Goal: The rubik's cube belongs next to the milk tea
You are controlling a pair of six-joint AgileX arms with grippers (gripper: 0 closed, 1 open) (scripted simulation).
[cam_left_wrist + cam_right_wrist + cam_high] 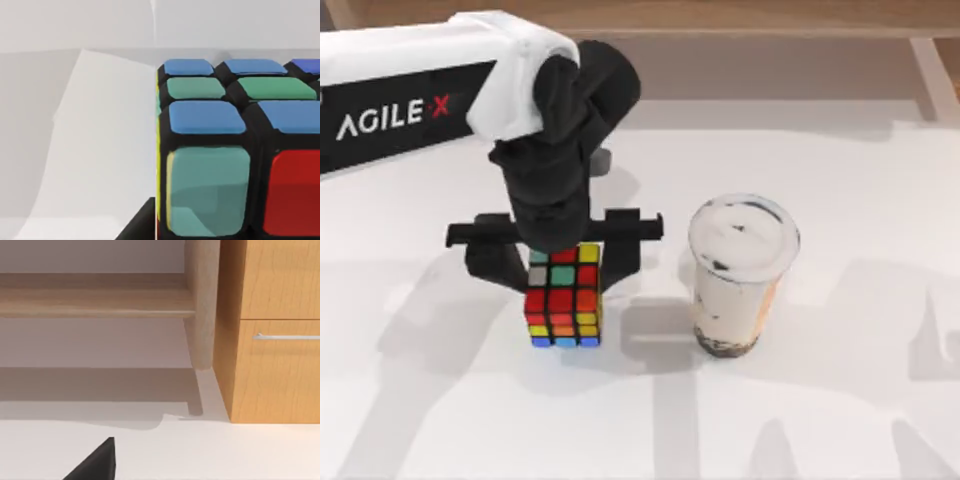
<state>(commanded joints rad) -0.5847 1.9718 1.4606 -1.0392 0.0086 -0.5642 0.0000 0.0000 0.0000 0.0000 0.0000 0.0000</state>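
Small 3x3 rubik's cube (563,297) with black grid and red, yellow, green, orange and blue stickers, seated on the white worktop (840,420) left of centre in the top view, near the tall clear plastic cup of milk tea (737,275) with its round clear lid, creamy beige drink and dark pearls at the base, yet parted from it by a strip of bare worktop. Left pincer (556,262) directly over the cube's far portion, black crossbar spanning wider than the cube, one dark finger (492,265) down beside the cube's left face, the other beside its right; spread or clamped on the cube: cannot tell, contact hidden under the wrist. Close on the cube in the left wrist view (240,150), blue, green, teal and red tiles near the lens. Probably light, rigid and hard plastic, not crushable under a modest squeeze; glossy stickers likely slippery, so best taken flat across two opposite side faces, mid-height, pads square to the faces and not on edges or corners, lest a layer twist or the cube pivot. Cup tall, narrow-footed, likely easy to tip: approach from the side with a gap kept. Right arm parked, a dark tip (95,462) of its pincer low in the right wrist view facing a wooden cabinet (275,330); spread or closed: cannot tell.
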